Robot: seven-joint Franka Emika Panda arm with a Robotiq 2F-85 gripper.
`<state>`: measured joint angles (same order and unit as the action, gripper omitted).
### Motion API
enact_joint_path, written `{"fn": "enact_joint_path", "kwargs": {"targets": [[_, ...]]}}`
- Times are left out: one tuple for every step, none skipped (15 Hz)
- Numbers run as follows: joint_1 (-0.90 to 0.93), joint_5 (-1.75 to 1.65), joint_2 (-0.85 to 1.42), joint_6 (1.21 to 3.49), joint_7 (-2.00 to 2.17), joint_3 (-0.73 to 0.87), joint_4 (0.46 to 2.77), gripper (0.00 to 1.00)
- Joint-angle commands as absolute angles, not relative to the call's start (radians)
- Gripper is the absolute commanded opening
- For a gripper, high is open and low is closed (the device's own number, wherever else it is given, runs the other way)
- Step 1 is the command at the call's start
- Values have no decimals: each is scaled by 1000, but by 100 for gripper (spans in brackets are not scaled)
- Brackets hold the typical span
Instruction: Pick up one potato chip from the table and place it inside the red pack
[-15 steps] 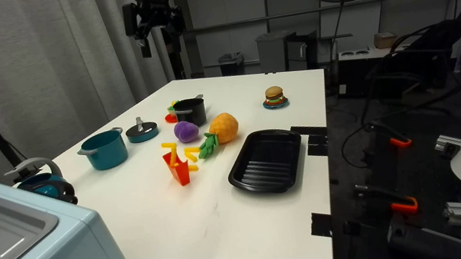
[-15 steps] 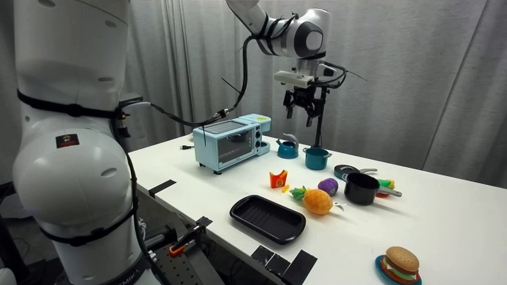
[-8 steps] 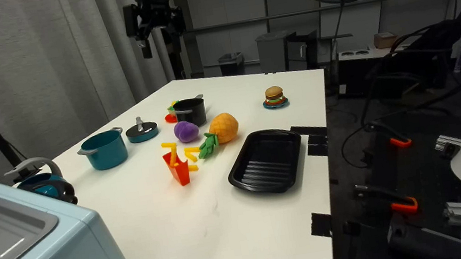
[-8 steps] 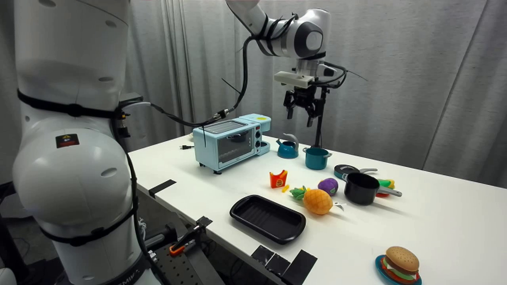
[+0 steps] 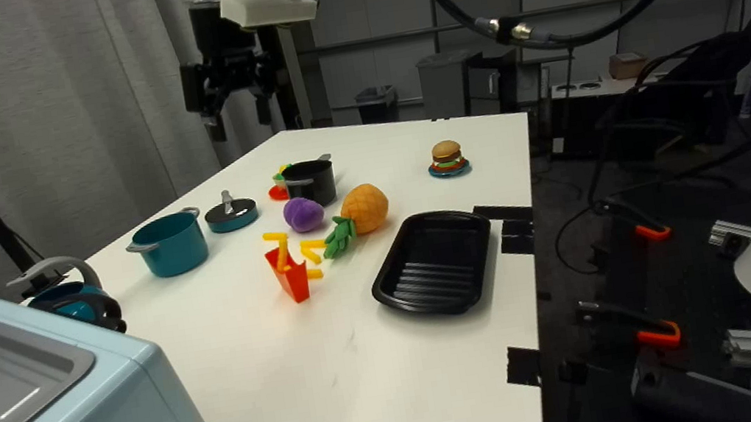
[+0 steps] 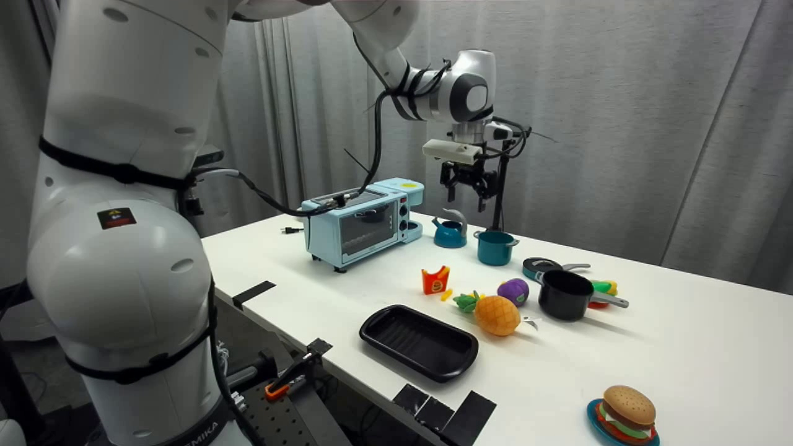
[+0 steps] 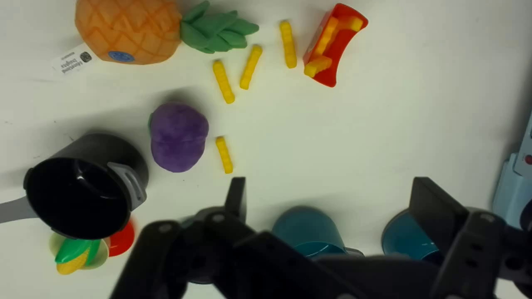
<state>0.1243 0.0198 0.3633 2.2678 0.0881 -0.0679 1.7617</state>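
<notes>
The gripper (image 7: 329,187) had just sunk: in both exterior views it hung lower than half a second earlier, though well above the white table (image 5: 312,384). Its jaws stood wide apart and held nothing. The yellow toy fries (image 7: 251,67) and the red fries carton (image 7: 338,48) were where they had been, so the change read as the start of an approach, the pick itself not yet made. The wrist view showed four loose fries lying flat: one just beside the carton, two near the leaves of the toy pineapple (image 7: 129,29), and a lone fry (image 7: 224,155) just beside the purple plush toy (image 7: 178,137) but not touching it. The carton stood upright with several fries in its mouth, which probably left only a narrow slot for another. Sideways, the gripper seemed off target: in the wrist view the teal pot (image 7: 309,230), not a fry, showed in the gap between the jaws, so the next move likely called for travel across the table as well as down. The lone fry looked the easiest to reach; taking the one by the carton risked knocking the carton over.
</notes>
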Motion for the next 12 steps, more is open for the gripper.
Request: {"fn": "enact_joint_path", "kwargs": {"targets": [[171,-49,439,2374,157,-59,1749,100],[184,-68,465,2395,176,-54,1743,100],[197,-86,488,2416,195,-48,1738,100],[207,-100,511,2436,213,-41,1736,100],[218,-115,535,2451,231,-33,1727,100],[227,-129,562,2464,249,-24,1716,100],[237,-142,584,2475,268,-13,1705,100],[231,-148,625,2475,270,0,1668,100],[234,-155,652,2471,283,14,1642,100],[230,-155,686,2464,289,27,1605,100],[223,-151,721,2454,289,39,1561,100],[219,-149,750,2449,290,52,1524,100]]}}
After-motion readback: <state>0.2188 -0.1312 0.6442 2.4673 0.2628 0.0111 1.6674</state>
